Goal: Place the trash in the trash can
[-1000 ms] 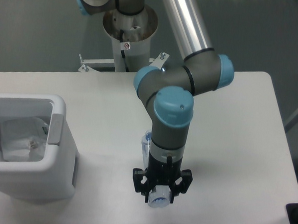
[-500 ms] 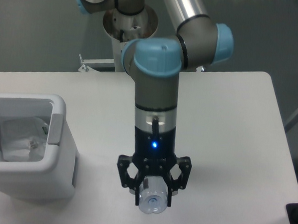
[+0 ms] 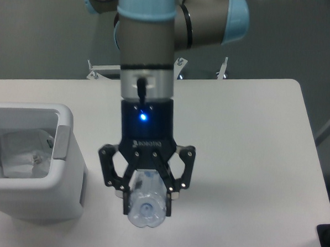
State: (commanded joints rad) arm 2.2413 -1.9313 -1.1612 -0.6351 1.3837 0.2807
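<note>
My gripper [image 3: 146, 190] is shut on the crushed clear plastic bottle [image 3: 145, 206], which hangs above the white table with its blue-tinted end toward the camera. The gripper is raised high, close to the camera, right of the trash can. The white boxy trash can [image 3: 63, 168] stands at the left edge of the table. Inside it lies the crinkled clear plastic bag [image 3: 24, 154] with a small label. The upper part of the bottle is hidden between the fingers.
The arm's base and metal mounting bracket [image 3: 101, 70] stand behind the table's far edge. A black object [image 3: 326, 238] shows at the lower right corner past the table. The table's right edge runs near x 600.
The gripper has lifted the bottle off the table, rising toward the camera and shifting left toward the trash can. The bag in the can has not moved.
</note>
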